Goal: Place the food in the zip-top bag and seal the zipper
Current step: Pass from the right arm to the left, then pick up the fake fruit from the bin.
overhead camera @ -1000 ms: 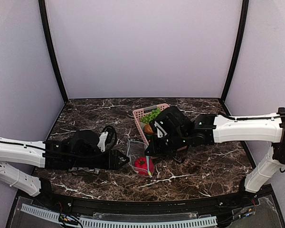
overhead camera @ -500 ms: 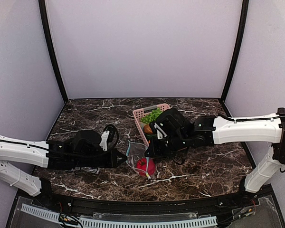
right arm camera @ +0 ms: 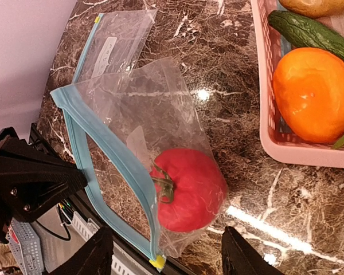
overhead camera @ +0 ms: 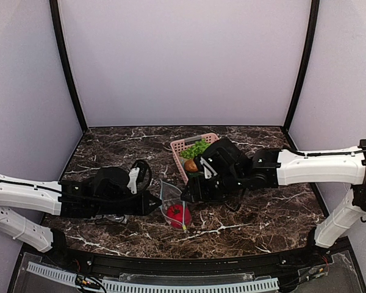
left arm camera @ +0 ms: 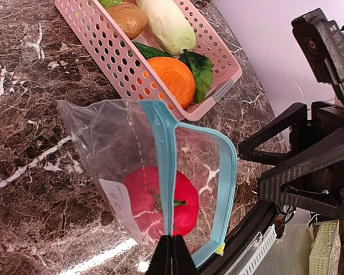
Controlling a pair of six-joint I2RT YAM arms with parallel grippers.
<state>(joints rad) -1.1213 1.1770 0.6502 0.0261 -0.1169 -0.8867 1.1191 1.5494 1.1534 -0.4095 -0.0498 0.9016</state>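
Bag point(left arm camera: 97, 143) on table point(left arm camera: 23, 143), tomato point(left arm camera: 160, 200) inside, mouth gaping. Left gripper point(left arm camera: 171, 252) closed, pinching middle of one zipper point(left arm camera: 160, 149) side, strip running away from it. Right gripper point(right arm camera: 167, 232) spread, empty, close to bag.

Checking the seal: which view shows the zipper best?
Right wrist: the zipper shows as a whole open loop, unobstructed. Left wrist shows it too, with the left gripper pinching the middle of one side. From the top it is too small to trace.
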